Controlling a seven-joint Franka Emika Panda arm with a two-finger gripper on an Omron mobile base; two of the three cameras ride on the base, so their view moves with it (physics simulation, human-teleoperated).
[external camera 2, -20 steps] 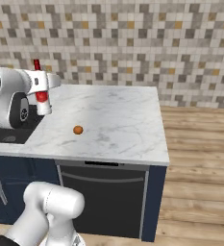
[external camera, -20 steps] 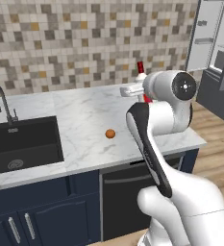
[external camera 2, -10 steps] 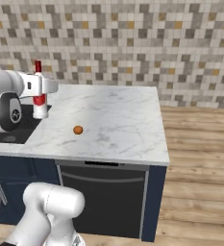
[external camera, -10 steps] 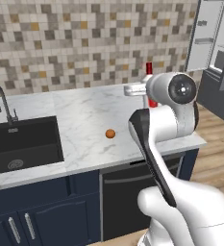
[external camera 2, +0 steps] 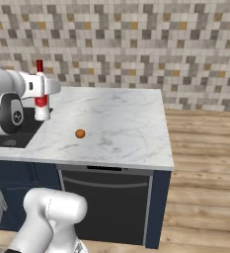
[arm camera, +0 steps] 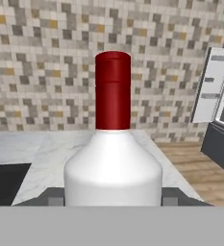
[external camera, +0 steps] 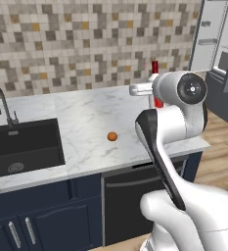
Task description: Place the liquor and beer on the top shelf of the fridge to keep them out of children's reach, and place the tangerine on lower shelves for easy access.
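Note:
The liquor (arm camera: 113, 168), a white bottle with a red cap, stands upright between my fingers (arm camera: 55, 197), filling the middle of the hand view. My gripper (external camera 2: 42, 90) is shut on the liquor (external camera 2: 41, 103) at its shoulder, above the back of the marble counter (external camera: 86, 117). The arm hides most of the bottle (external camera: 156, 83) in the left base view. The tangerine (external camera: 112, 136) (external camera 2: 80, 133) lies loose on the counter, nearer the front edge. The fridge (external camera: 218, 54) (arm camera: 218, 101) stands open to the right. The beer is out of view.
A dark sink (external camera: 22, 147) with a faucet (external camera: 3, 105) is set into the counter's left end. A dishwasher front (external camera 2: 106, 202) sits under the counter. Wooden floor (external camera 2: 205, 173) runs between the counter's right end and the fridge.
My gripper has carried the liquor a little to the right along the back of the counter, toward the fridge. The tangerine has not moved.

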